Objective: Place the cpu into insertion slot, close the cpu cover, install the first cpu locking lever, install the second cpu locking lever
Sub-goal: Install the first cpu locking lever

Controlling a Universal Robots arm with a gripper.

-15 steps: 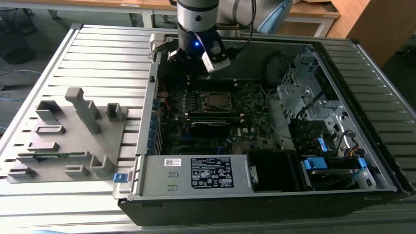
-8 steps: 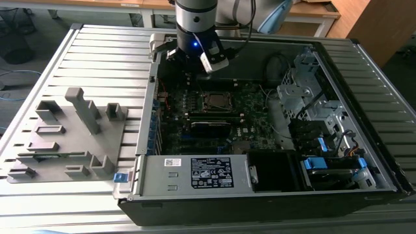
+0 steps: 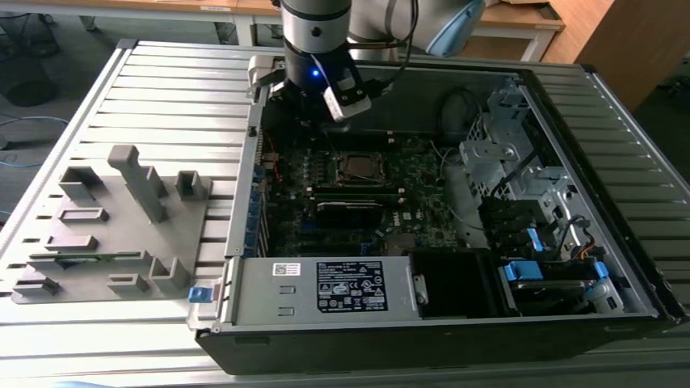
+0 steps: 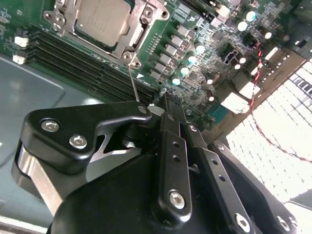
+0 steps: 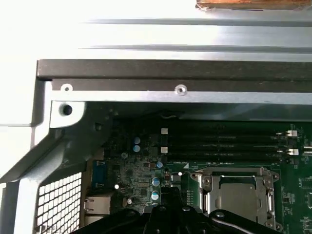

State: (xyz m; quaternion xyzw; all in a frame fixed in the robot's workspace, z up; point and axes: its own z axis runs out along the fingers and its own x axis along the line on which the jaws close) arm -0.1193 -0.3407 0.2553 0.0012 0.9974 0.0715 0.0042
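The cpu [image 4: 102, 19] lies flat in the insertion slot [image 3: 359, 167] on the green motherboard, its silver top showing through the window of the cpu cover [image 4: 140, 35], which lies down over it. In the first wrist view the same chip [image 5: 239, 197] sits inside the metal frame [image 5: 234, 171]. A thin wire locking lever [image 4: 132, 83] sticks out from the socket corner toward my gripper [image 4: 169, 100]. Its black fingers are shut with nothing between them, and they hang low over the board just beside the socket. In the exterior view the gripper [image 3: 321, 128] is inside the case, behind the socket.
The open computer case [image 3: 603, 194] surrounds the board; its metal wall [image 5: 175, 90] stands close behind the gripper. Black memory slots [image 4: 73, 61] run alongside the socket. A grey parts fixture [image 3: 119, 226] lies on the slatted table at the exterior view's left.
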